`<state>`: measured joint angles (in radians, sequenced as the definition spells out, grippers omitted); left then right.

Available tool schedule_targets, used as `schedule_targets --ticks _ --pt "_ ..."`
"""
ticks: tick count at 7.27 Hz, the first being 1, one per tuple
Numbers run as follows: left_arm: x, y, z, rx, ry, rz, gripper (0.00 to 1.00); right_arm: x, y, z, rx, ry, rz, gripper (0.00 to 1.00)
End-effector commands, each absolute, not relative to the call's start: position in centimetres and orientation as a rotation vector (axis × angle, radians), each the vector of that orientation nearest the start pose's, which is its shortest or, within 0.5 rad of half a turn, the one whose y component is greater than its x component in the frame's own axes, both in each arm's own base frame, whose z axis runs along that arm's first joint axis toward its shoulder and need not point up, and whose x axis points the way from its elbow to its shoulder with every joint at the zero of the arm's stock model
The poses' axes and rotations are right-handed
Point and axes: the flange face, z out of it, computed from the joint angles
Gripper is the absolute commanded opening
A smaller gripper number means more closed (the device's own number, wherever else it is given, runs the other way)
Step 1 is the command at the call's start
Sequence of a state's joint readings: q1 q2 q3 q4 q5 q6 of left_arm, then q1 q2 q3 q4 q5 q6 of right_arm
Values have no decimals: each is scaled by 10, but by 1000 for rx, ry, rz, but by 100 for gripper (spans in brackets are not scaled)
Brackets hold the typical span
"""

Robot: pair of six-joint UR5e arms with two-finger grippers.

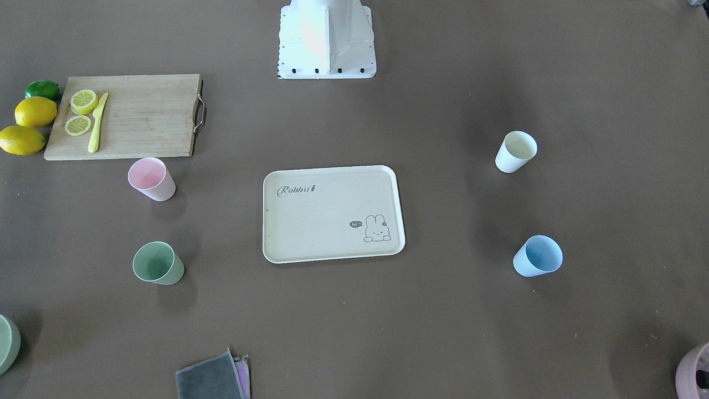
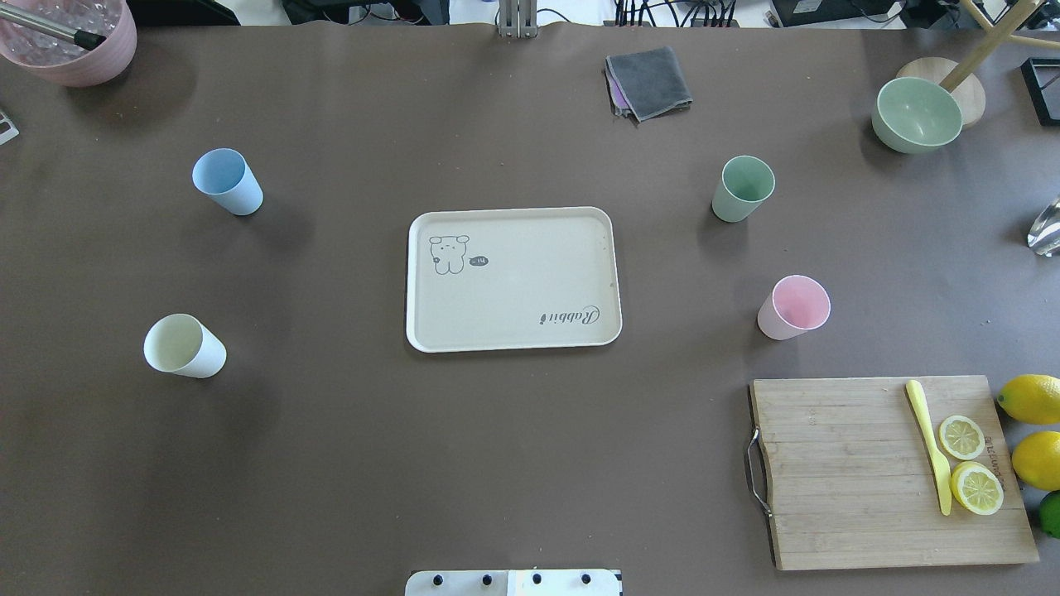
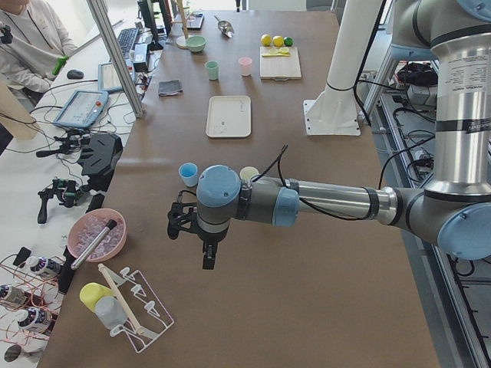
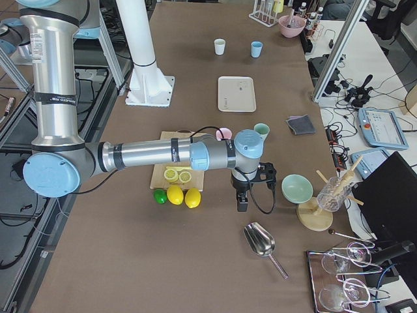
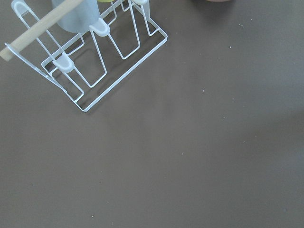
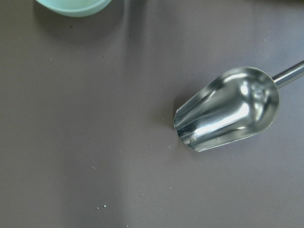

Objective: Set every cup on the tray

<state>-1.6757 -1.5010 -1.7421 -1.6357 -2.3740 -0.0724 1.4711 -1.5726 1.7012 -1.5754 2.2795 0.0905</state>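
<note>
At the far left end of the bench (image 2: 497,463), the left pincer (image 3: 207,259) is being held above the bare surface near a white wire rack (image 5: 95,61). Whether it is released or clenched cannot be told, since it is being shown only from the side. Further right, a white cup (image 2: 184,346) and a blue cup (image 2: 227,181) are being seen standing upright, well apart from each other and from the tray (image 2: 513,290). The tray is being shown lying flat at the middle of the bench. To its right, a green cup (image 2: 743,189) and a pink cup (image 2: 793,307) are being seen standing upright on the bench, both apart from the tray. Near the pink cup, a yellow knife (image 2: 929,443) and two lemon slices (image 2: 961,437) are being carried on a wooden cutting board (image 2: 845,472). At the far right end, the right pincer (image 4: 242,201) is being held over the bench near a metal scoop (image 6: 225,109). Its state likewise cannot be told.
</note>
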Motion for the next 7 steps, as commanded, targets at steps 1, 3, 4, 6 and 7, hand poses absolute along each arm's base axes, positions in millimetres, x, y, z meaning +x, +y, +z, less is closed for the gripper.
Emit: schedule_targets --ticks 1,3,4,6,7 --pt "-109 -463 597 174 796 -93 98 19 -502 598 54 -716 -54 100" --pt "-109 -462 601 163 797 -100 98 18 -502 597 55 -718 -53 100" --pt "-109 -460 602 160 799 -107 98 18 -502 597 56 -719 -59 100" --pt "-107 -452 611 160 806 -99 98 18 -502 593 62 -723 -58 100" --pt "-106 -449 614 171 806 -95 98 17 -503 590 67 -725 -61 100"
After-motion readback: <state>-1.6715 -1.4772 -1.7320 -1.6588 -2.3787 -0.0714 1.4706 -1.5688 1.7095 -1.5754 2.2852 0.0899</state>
